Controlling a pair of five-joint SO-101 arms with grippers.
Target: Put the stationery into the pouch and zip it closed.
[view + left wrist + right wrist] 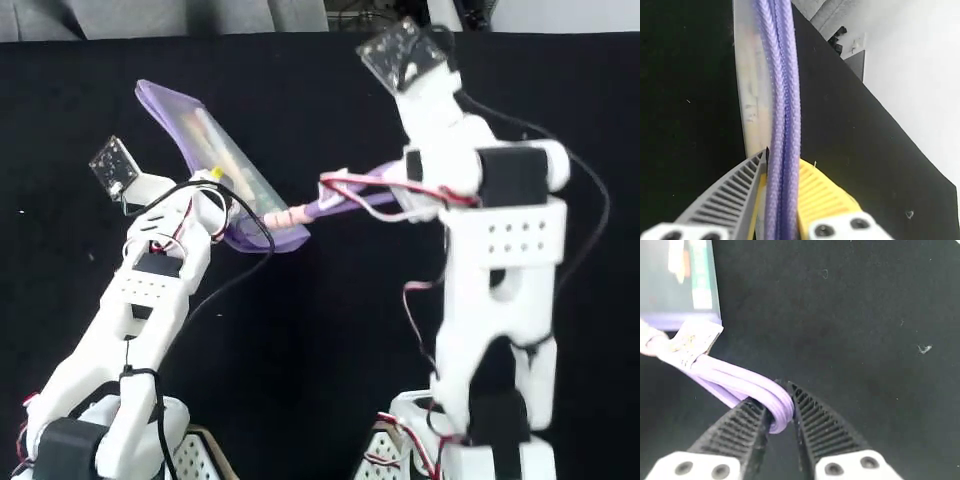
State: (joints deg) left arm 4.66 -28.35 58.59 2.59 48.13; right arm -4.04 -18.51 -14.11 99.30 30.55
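At the left, the left arm's fingers [784, 161], one grey and one yellow, are clamped on the woven purple zip edge of the clear plastic pouch with purple trim [215, 150]. The pouch stands tilted, raised off the black cloth-covered surface [330, 330]. Coloured stationery pieces [690, 275] show through its clear wall, too blurred to name. From the pouch's near corner a looped purple cord strap [735, 385] runs rightward, and the right arm's black fingers [785, 390] are pinched together on the strap's bend.
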